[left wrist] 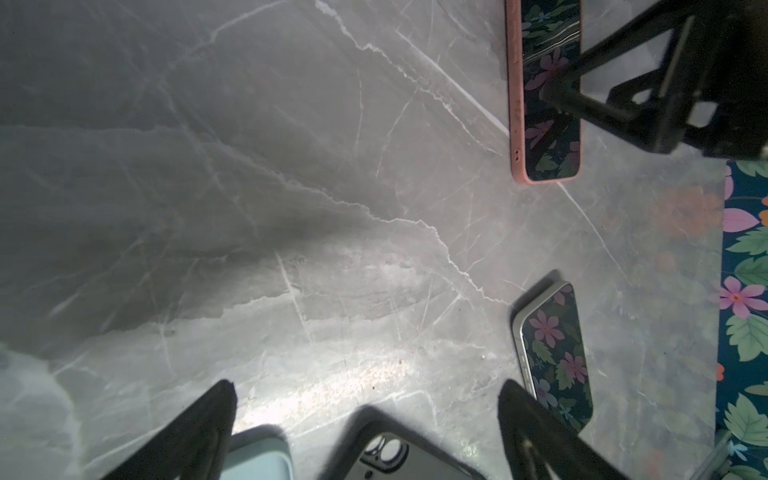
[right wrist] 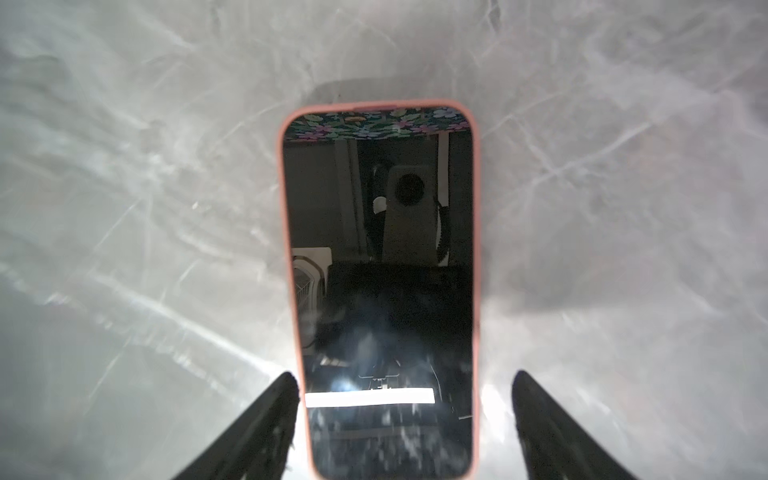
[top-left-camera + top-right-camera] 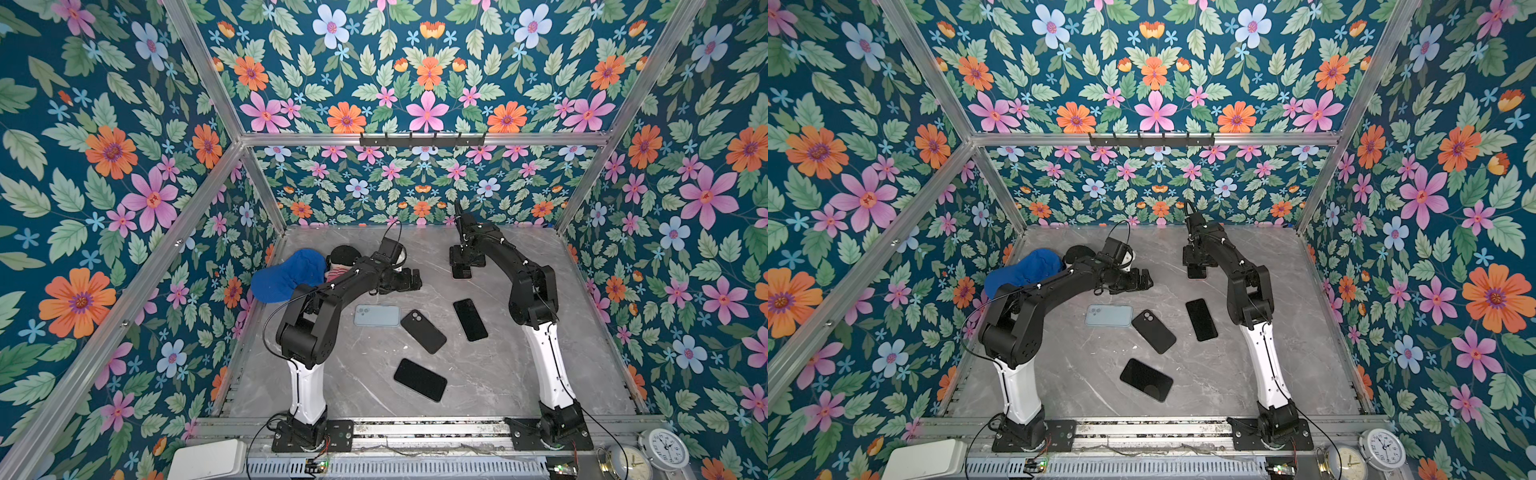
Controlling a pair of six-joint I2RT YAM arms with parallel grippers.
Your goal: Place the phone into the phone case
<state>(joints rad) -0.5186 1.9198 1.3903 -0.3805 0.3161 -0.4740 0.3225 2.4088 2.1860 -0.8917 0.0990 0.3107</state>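
The phone [image 2: 380, 270] lies in its pink case [image 2: 287, 249] at 1 o'clock on the table [image 3: 498, 374], with the right claw [image 2: 405, 376] spread astride it and the left claw [image 1: 365, 386] spread idle, so a skewed closing could unseat a corner.

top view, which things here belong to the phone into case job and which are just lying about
For the job:
- phone in the pink case, under the open right end effector
- bare phone
- light blue case
- black case, camera side up
- flat black slab, phone or case unclear

Lying about:
- blue cap
- doll with a black cap and pink striped clothes beside it
- two clocks
- white box
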